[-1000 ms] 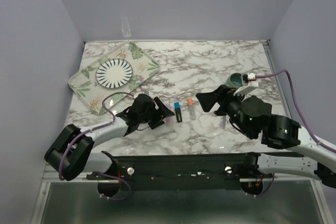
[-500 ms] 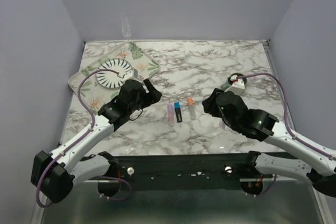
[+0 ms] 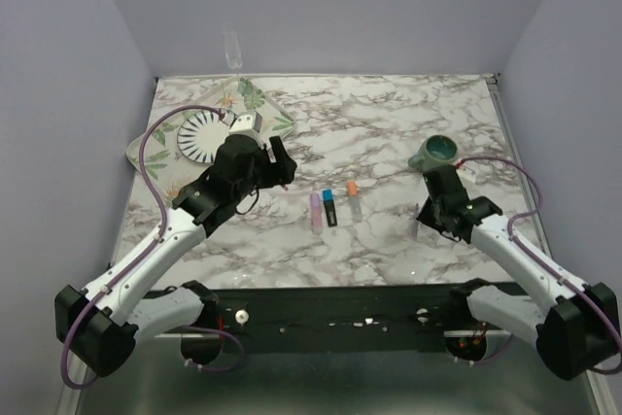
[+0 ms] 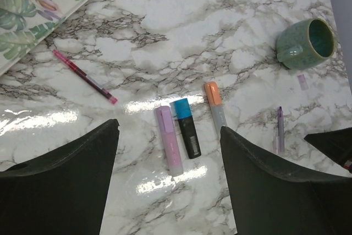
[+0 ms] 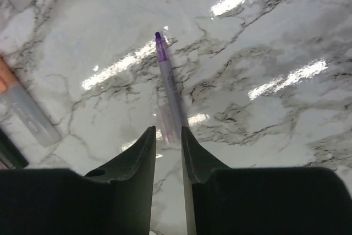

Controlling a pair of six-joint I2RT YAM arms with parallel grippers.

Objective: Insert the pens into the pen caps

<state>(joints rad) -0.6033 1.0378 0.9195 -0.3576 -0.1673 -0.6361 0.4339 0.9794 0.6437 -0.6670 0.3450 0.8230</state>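
My right gripper (image 5: 167, 135) has its fingers near together with a narrow gap, and the near end of the thin purple pen (image 5: 168, 86) lies beyond their tips on the desk (image 5: 275, 42). They do not pinch it. This pen looks light, stiff and smooth, so I think it may roll or swivel in a grip at its end. I would take it nearer the middle, across the barrel, with gentle force. My left gripper (image 4: 169, 127) is spread wide and empty above the three markers (image 4: 187, 133).
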